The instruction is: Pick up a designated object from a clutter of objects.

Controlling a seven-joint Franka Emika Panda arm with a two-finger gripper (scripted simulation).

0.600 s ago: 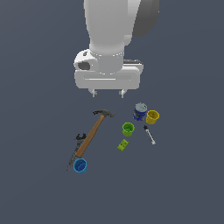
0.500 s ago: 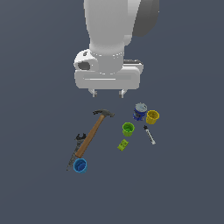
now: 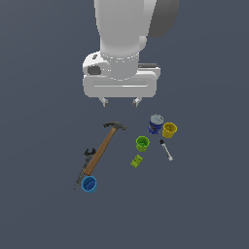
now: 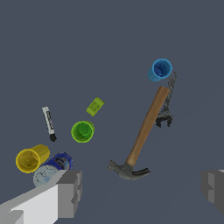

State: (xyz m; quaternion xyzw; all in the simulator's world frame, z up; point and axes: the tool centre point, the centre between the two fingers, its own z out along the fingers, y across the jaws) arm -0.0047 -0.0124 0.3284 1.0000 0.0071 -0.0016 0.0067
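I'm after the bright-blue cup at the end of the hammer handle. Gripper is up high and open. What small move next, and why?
Probably carry the gripper sideways until it is over the blue cup, before any descent. It hangs open and empty near the hammer head, while the cup stands at the handle's far end, close beside a slim dark tool. Centring first should keep the fingers off both.
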